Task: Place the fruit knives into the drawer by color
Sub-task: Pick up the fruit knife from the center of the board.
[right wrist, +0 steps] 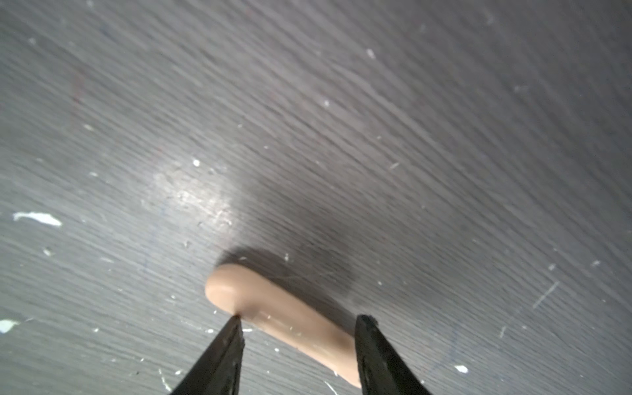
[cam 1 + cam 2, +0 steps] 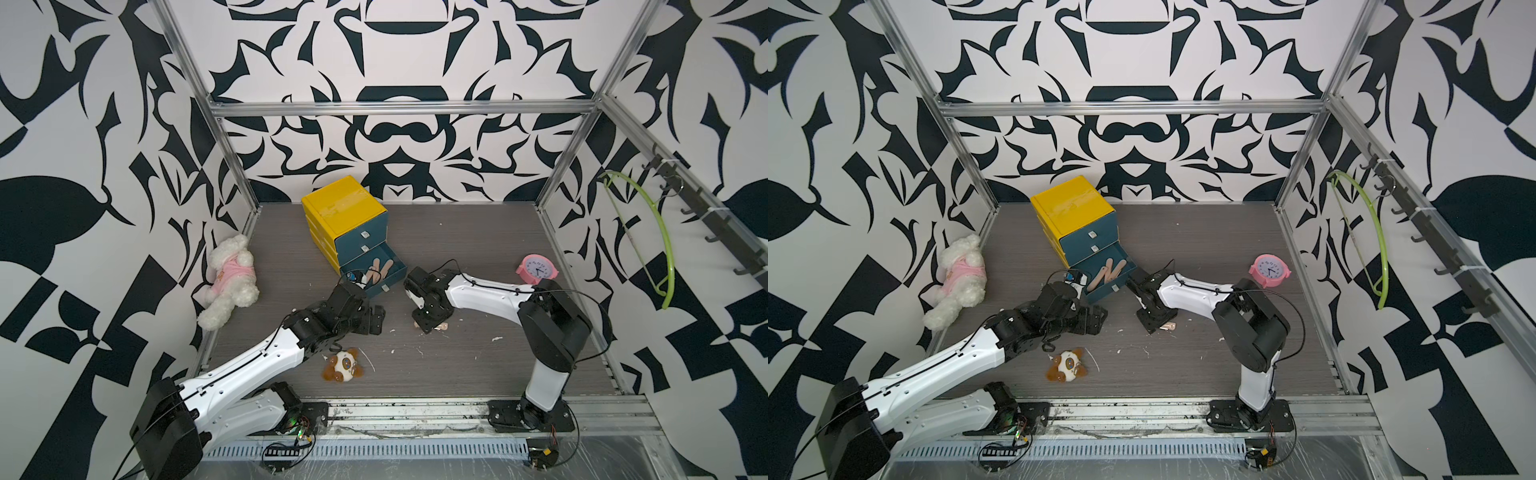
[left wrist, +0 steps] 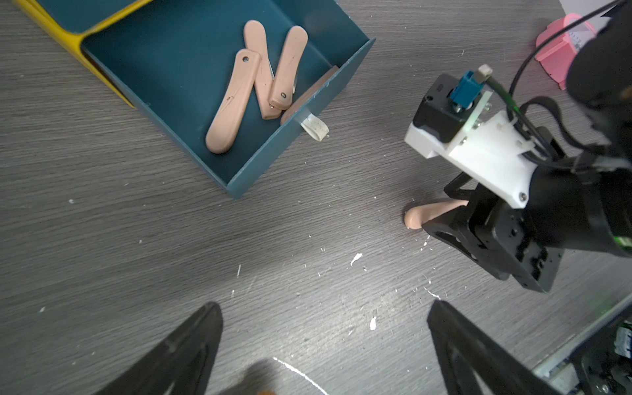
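In both top views the yellow-and-teal cabinet (image 2: 345, 208) stands at the back of the counter (image 2: 478, 249) with its lowest drawer (image 2: 395, 276) pulled out and several peach knives (image 2: 382, 266) lying inside. The right gripper (image 2: 428, 326) is low on the counter near the drawer front, with one loose peach knife (image 2: 441, 327) poking out beside it. The left gripper (image 2: 374, 320) hovers just beside the drawer, and a brown-and-white plush toy (image 2: 343, 365) lies nearer the robot's base. No green or teal knives show anywhere. In the left wrist view the left jaws are spread wide over bare counter with nothing between them. At least three peach knives (image 3: 232, 102) lie crossed in the drawer (image 3: 273, 160), and the right gripper (image 3: 441, 208) sits over the loose knife (image 3: 419, 215). In the right wrist view the right jaws stand about half-wide astride that knife (image 1: 284, 314), which lies flat and slantwise between them. One fingertip (image 1: 229, 342) touches its edge near the rounded end, but whether they truly pinch it I cannot tell. The knife looks light, stiff and smooth, so probably slippery, and lying flat it offers only thin edges. The surest hold would be across its narrow width near the middle. A slanted grip close to the end may let it pivot or squirt free.
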`<state>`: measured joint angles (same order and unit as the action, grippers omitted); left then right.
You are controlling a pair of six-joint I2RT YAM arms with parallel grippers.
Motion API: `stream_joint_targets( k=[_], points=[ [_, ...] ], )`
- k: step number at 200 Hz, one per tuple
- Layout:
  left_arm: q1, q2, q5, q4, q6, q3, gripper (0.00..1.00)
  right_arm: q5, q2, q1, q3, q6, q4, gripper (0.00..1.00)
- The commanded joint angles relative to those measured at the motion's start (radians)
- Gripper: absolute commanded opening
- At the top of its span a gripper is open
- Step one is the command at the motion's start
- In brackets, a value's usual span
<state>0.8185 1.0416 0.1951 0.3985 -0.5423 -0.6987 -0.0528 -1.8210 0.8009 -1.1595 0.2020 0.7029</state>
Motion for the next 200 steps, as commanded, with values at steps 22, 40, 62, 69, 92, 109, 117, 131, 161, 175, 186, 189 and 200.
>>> stream_joint_targets(
  k=[22, 40, 62, 69, 92, 109, 117, 131, 161, 175, 186, 189, 200],
  points=[
    [-0.001, -0.006, 0.015, 0.030, 0.007, -0.003, 0.99, 0.009, -0.023, 0.022, -0.007, -0.004, 0.002, 0.47],
    [-0.001, -0.006, 0.017, 0.032, 0.006, -0.001, 0.99, -0.009, -0.023, 0.022, -0.004, 0.003, 0.001, 0.44],
    [-0.001, -0.002, 0.017, 0.033, 0.005, -0.005, 0.99, -0.019, -0.031, 0.022, -0.004, 0.011, -0.008, 0.38],
    [-0.001, -0.002, 0.015, 0.035, 0.005, -0.005, 0.99, -0.025, -0.034, 0.022, -0.002, 0.015, -0.012, 0.35],
    [0.000, 0.000, 0.013, 0.036, 0.004, -0.008, 0.99, -0.028, -0.033, 0.022, 0.007, 0.026, -0.034, 0.26],
    [-0.002, -0.002, 0.013, 0.036, 0.004, -0.007, 0.99, -0.026, -0.017, 0.022, 0.019, 0.027, -0.066, 0.19],
    [0.000, -0.007, 0.015, 0.036, 0.004, -0.004, 0.99, -0.017, 0.000, 0.022, 0.028, 0.029, -0.092, 0.16],
    [-0.001, -0.016, 0.020, 0.036, 0.004, 0.000, 0.99, -0.011, 0.035, 0.022, 0.040, 0.039, -0.134, 0.13],
    [-0.002, -0.051, 0.051, 0.046, -0.005, 0.010, 0.99, -0.015, 0.138, 0.022, 0.053, 0.068, -0.210, 0.10],
    [0.000, -0.072, 0.071, 0.052, -0.012, 0.019, 0.99, -0.013, 0.192, 0.021, 0.048, 0.084, -0.246, 0.09],
    [-0.002, -0.088, 0.084, 0.057, -0.018, 0.028, 0.99, -0.010, 0.232, 0.023, 0.037, 0.107, -0.275, 0.09],
    [-0.002, -0.091, 0.087, 0.058, -0.019, 0.029, 0.99, -0.009, 0.241, 0.022, 0.033, 0.114, -0.283, 0.08],
    [0.000, -0.103, 0.101, 0.065, -0.026, 0.035, 0.99, -0.002, 0.265, 0.022, 0.008, 0.143, -0.319, 0.08]
  ],
)
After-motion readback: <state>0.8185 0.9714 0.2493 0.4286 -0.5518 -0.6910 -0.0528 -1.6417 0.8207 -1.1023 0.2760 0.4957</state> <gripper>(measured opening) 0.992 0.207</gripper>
